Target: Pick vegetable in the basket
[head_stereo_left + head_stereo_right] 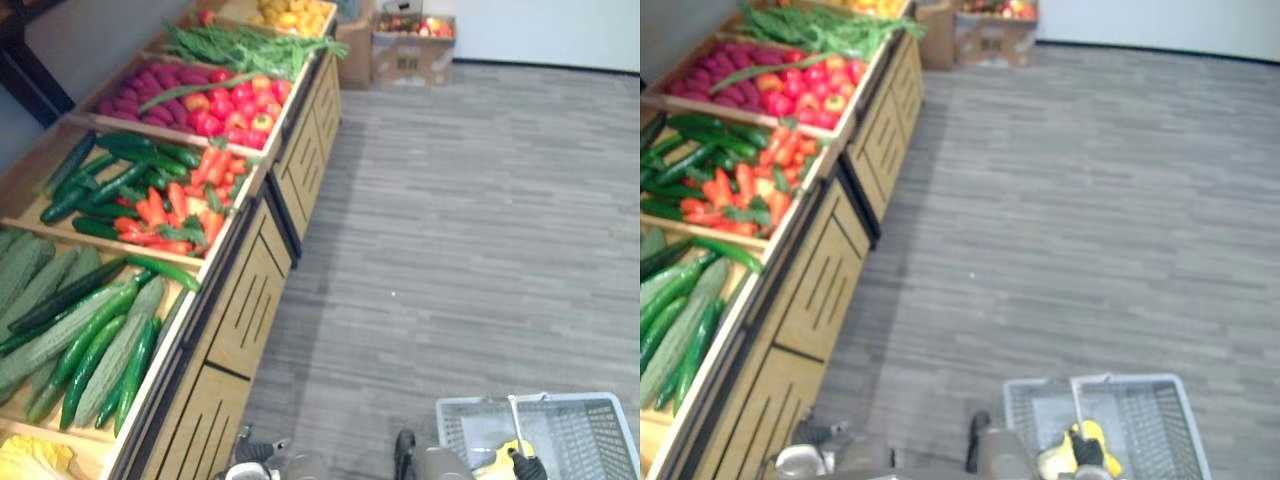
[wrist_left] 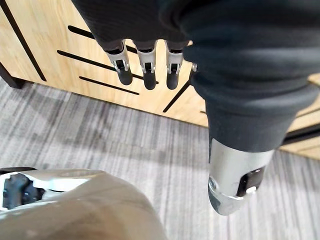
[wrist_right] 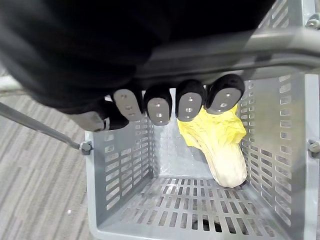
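On my left I see a long wooden stand (image 1: 240, 310) with black slots (image 2: 95, 55) cut in its front, and its bins hold green cucumbers (image 1: 110, 180), orange carrots (image 1: 185, 205), red apples (image 1: 235, 110), long green leaves (image 1: 240, 45) and some yellow fruit (image 1: 290, 15) at the far end. The grey floor (image 1: 450, 220) runs beside the stand all the way to a white wall (image 1: 540, 30). By that wall, just past the stand, I see a brown cardboard box (image 1: 410, 55) with more red and yellow fruit on top.

The lower edge cuts off the basket (image 1: 575, 400) and cabbage (image 1: 497, 461)
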`<state>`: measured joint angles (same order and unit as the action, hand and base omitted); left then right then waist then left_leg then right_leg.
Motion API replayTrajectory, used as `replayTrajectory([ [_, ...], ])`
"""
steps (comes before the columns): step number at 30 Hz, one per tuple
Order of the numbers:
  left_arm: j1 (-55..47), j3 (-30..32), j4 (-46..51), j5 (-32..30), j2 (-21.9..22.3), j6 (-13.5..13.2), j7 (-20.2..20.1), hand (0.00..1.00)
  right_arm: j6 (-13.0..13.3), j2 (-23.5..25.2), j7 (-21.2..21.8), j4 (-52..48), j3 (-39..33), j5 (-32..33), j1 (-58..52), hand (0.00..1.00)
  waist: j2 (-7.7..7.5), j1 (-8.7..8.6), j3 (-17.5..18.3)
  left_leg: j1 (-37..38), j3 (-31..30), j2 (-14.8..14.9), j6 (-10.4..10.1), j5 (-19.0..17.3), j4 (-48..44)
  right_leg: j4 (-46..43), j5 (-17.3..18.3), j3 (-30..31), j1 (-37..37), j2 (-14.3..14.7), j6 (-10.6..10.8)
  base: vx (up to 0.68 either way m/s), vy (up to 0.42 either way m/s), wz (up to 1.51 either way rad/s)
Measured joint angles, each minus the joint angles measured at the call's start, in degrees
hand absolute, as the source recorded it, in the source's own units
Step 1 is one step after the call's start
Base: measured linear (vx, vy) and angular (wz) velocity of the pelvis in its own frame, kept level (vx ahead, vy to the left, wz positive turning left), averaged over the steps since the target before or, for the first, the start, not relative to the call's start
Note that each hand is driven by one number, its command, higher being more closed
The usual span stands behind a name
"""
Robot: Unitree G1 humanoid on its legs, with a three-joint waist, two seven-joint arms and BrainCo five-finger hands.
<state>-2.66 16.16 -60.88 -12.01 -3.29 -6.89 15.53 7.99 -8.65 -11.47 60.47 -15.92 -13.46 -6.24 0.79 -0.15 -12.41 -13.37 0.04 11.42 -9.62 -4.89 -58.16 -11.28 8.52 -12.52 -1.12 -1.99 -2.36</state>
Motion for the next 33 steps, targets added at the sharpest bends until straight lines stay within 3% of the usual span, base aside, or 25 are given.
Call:
replayTrajectory([
  [2, -0.01, -0.02, 0.57, 0.74, 0.52, -0.11, 0.67, 0.00, 0.08, 0.24, -0.18, 0.13, -0.86, 0.03, 0.38, 1.00, 0.00, 0.94, 0.00, -3.88, 2.59, -0.29, 1.77, -3.28, 1.24, 1.45, 0.52, 0.02, 2.26, 0.00, 0.28, 0.27, -0.046, -0.02],
  [3, -0.06, -0.32, 0.54, 0.73, 0.54, -0.12, 1.28, 0.00, 0.09, 0.38, -0.21, 0.20, -1.18, 0.02, 0.72, 1.00, -0.02, 2.06, -0.01, -7.07, 5.32, -1.00, 3.42, -4.76, 7.76, 2.75, 1.43, 0.10, 4.64, -0.17, 0.86, 0.26, 0.026, -0.07],
  [4, -0.27, -0.59, 0.55, 0.73, 0.52, -0.12, 1.46, 0.00, 0.10, 0.43, -0.22, 0.22, -1.29, 0.02, 0.84, 1.00, -0.13, 2.19, 0.00, -7.60, 6.19, -1.53, 3.57, -4.75, 12.39, 3.16, 1.82, 0.00, 5.54, -0.37, 1.22, 0.26, 0.050, -0.06],
  [5, -1.18, -1.53, 0.67, 0.69, 0.38, -0.15, 1.74, 0.00, 0.11, 0.45, -0.25, 0.18, -1.43, 0.01, 1.12, 1.00, -0.39, 2.37, 0.17, -7.15, 7.77, -2.90, 4.20, -4.21, 24.41, 3.49, 2.98, -0.09, 6.84, -0.94, 2.03, 0.18, 0.055, -0.02],
  [6, -1.63, -2.06, 0.73, 0.60, 0.32, -0.15, 1.78, 0.00, 0.17, 0.47, -0.42, -0.02, -1.39, 0.01, 1.15, 1.00, -0.40, 2.37, 0.17, -6.80, 8.58, -3.40, 4.76, -3.25, 30.87, 3.60, 3.59, -0.04, 7.57, -1.12, 2.57, 0.34, 0.136, -0.02],
  [7, -2.66, -2.48, 0.59, 0.44, 0.20, -0.11, 1.76, 0.00, 0.25, 0.38, -0.60, -0.09, -0.97, 0.04, 1.35, 1.00, -0.34, 2.37, 0.33, -5.94, 9.20, -4.64, 4.83, 0.76, 44.01, 4.58, 4.76, 0.02, 9.65, -1.57, 3.82, 0.37, 0.161, -0.03],
  [9, -3.80, -2.60, 0.52, -0.59, 0.21, -0.06, 1.72, 0.00, 0.23, 0.06, -0.79, -0.13, 0.32, 0.04, 1.20, 1.00, -0.17, 2.55, 0.82, -6.16, 10.17, -4.55, 5.00, 3.27, 50.91, 5.41, 6.00, 0.39, 11.59, -1.66, 5.39, 0.51, 0.256, -0.08],
  [10, -4.71, -2.87, 0.13, -0.59, -0.39, 0.02, 1.67, 0.00, 0.08, 0.26, -0.82, -0.08, 1.20, 0.03, 0.98, 1.00, -0.60, 2.89, 1.43, -6.43, 11.11, -4.80, 6.09, 7.70, 50.20, 5.92, 7.15, 0.86, 12.71, -2.33, 6.34, 0.62, 0.318, -0.18],
  [11, -5.23, -3.59, -0.81, -0.69, -1.04, 0.12, 1.57, 0.00, -0.16, 0.79, -0.70, 0.02, 2.37, -0.05, 0.16, 1.00, -2.13, 3.58, 3.17, -6.34, 12.62, -6.26, 8.63, 10.23, 49.96, 5.16, 7.61, 2.38, 12.62, -4.00, 6.30, 0.52, 0.243, -0.19],
  [12, -5.70, -4.18, -0.84, -0.80, -1.33, 0.25, 1.57, 0.00, -0.18, 0.89, -0.58, 0.03, 3.26, -0.13, 0.11, 1.00, -3.10, 3.68, 3.86, -6.21, 13.08, -7.09, 9.10, 10.47, 50.07, 3.33, 7.52, 3.29, 11.64, -5.02, 6.14, 0.53, 0.221, -0.13],
  [13, -6.21, -5.01, -0.78, -1.92, -2.27, 0.41, 1.56, 0.00, -0.05, 0.82, -0.50, -0.04, 4.68, -0.19, 0.09, 1.00, -4.59, 3.85, 4.84, -5.51, 13.63, -8.94, 11.07, 9.19, 49.98, -3.48, 7.33, 5.43, 8.61, -7.18, 6.10, 0.54, 0.227, 0.11],
  [14, -6.10, -5.24, -1.26, -2.63, -3.26, 0.73, 1.40, 0.00, 0.07, 0.75, -0.52, 0.01, 4.95, -0.28, 0.26, 1.00, -5.98, 3.56, 5.07, -3.37, 13.65, -10.99, 12.41, 7.74, 49.86, -13.15, 5.82, 7.20, 5.72, -9.23, 7.75, 0.66, 0.292, 0.31],
  [15, -6.13, -5.25, -1.63, -2.82, -3.66, 0.84, 1.13, 0.00, 0.05, 0.55, -0.57, 0.34, 4.95, -1.21, 0.37, 1.00, -6.98, 3.45, 4.98, -0.01, 13.32, -12.50, 13.03, 5.38, 49.80, -25.52, 0.12, 9.51, 1.95, -10.65, 11.27, 0.55, 0.241, 0.37],
  [17, -6.24, -6.36, -1.80, -2.81, -4.22, 1.18, 0.87, 0.00, 0.21, 0.44, -0.56, 0.83, 5.05, -2.30, 0.39, 1.00, -6.35, 3.16, 4.52, 5.28, 10.74, -13.45, 13.80, 2.32, 49.73, -41.67, -9.04, 12.08, -3.42, -10.39, 15.59, 0.47, 0.191, 0.48],
  [18, -6.18, -6.85, -1.72, -2.75, -4.43, 1.24, 0.80, 0.00, 0.30, 0.48, -0.51, 1.00, 5.09, -2.32, 0.28, 1.00, -6.35, 2.94, 4.51, 7.10, 9.40, -13.75, 13.91, 1.68, 49.93, -45.64, -8.83, 11.90, -4.94, -10.08, 15.29, 0.50, 0.170, 0.85],
  [19, -6.63, -7.82, -1.78, -2.71, -4.92, 1.44, 0.78, 0.00, 0.35, 0.52, -0.50, 1.07, 5.01, -2.32, 0.21, 1.00, -6.23, 2.21, 4.46, 10.45, 7.12, -14.12, 13.75, 0.69, 50.68, -50.17, -6.73, 10.66, -7.63, -9.84, 13.53, 0.48, 0.111, 1.06],
  [20, -6.65, -8.16, -1.76, -2.36, -5.18, 1.44, 0.44, 0.00, 0.53, 0.46, -0.52, 1.05, 4.35, -2.29, -0.09, 1.00, -6.14, 1.89, 4.41, 12.92, 4.42, -14.49, 13.69, 0.04, 51.77, -50.03, -2.99, 8.53, -10.10, -9.77, 13.28, 0.55, 0.072, 1.31],
  [22, -5.77, -8.03, -1.04, -1.76, -5.06, 1.85, -0.18, 0.00, 0.69, 0.63, -0.53, 1.11, 2.17, -2.29, -0.13, 1.00, -6.02, 1.92, 4.35, 15.09, 0.17, -14.96, 13.86, -0.40, 52.40, -45.18, 0.56, 7.13, -13.10, -9.49, 12.25, 0.44, -0.028, 1.30],
  [24, -5.41, -7.15, 0.12, -1.48, -4.11, 2.09, -0.60, 0.00, 0.09, 0.76, -0.55, 1.18, -1.99, -2.32, -0.83, 1.00, -5.33, 1.94, 3.96, 16.92, -7.39, -14.94, 13.40, -1.62, 52.33, -30.64, 1.65, 8.48, -14.85, -8.63, 11.26, 0.46, -0.149, 1.67],
  [27, -5.51, -6.05, 2.83, 1.44, -2.56, 1.93, -0.64, 0.00, -0.64, 0.75, -0.63, 1.17, -4.76, -2.20, -2.43, 1.00, -3.95, 2.39, 3.92, 17.43, -16.22, -14.45, 12.12, -4.60, 49.62, -18.38, 1.39, 15.99, -14.60, -7.78, 10.75, 0.38, -0.295, 1.66],
  [29, -5.43, -4.89, 3.97, 4.55, -1.10, 0.87, -0.86, 0.00, -1.35, 0.59, -0.68, 1.18, -5.85, -2.14, -3.87, 1.00, -2.37, 3.28, 4.67, 14.79, -24.64, -14.21, 10.01, -10.83, 42.32, -14.26, 1.29, 25.90, -14.59, -6.50, 10.59, 0.32, -0.406, 1.87],
  [30, -5.34, -4.48, 4.00, 4.72, -0.84, 0.59, -0.89, 0.00, -1.50, 0.64, -0.66, 1.18, -5.83, -2.16, -4.14, 1.00, -2.25, 3.53, 4.88, 13.85, -26.91, -14.28, 9.18, -12.47, 40.17, -13.86, 1.29, 27.99, -14.47, -6.26, 10.60, 0.31, -0.496, 1.94],
  [31, -4.91, -3.58, 4.74, 4.84, -0.78, 0.21, -1.02, 0.00, -1.77, 1.04, -0.64, 1.19, -5.87, -2.14, -5.08, 1.00, -2.97, 3.46, 5.20, 12.01, -31.63, -14.87, 7.61, -15.31, 36.95, -13.32, 0.61, 28.75, -13.94, -7.47, 11.97, 0.33, -0.607, 2.14],
  [32, -4.21, -1.43, 5.16, 5.01, -1.14, -0.15, -1.04, 0.00, -2.07, 2.20, -0.73, 1.17, -6.56, -2.05, -6.30, 1.00, -5.85, 3.39, 5.86, 10.54, -35.12, -15.85, 5.84, -17.16, 35.58, -11.71, 1.18, 25.01, -12.85, -10.34, 15.93, 0.32, -0.662, 2.05],
  [33, -3.36, 0.42, 4.45, 5.12, -0.58, 0.08, -0.90, 0.00, -2.53, 2.50, -0.84, 1.34, -7.11, -1.77, -6.00, 1.00, -5.17, 3.82, 5.46, 9.85, -35.96, -14.63, 4.50, -17.99, 34.99, -12.98, 3.71, 22.66, -12.97, -10.10, 16.20, 0.22, -0.647, 1.94],
])
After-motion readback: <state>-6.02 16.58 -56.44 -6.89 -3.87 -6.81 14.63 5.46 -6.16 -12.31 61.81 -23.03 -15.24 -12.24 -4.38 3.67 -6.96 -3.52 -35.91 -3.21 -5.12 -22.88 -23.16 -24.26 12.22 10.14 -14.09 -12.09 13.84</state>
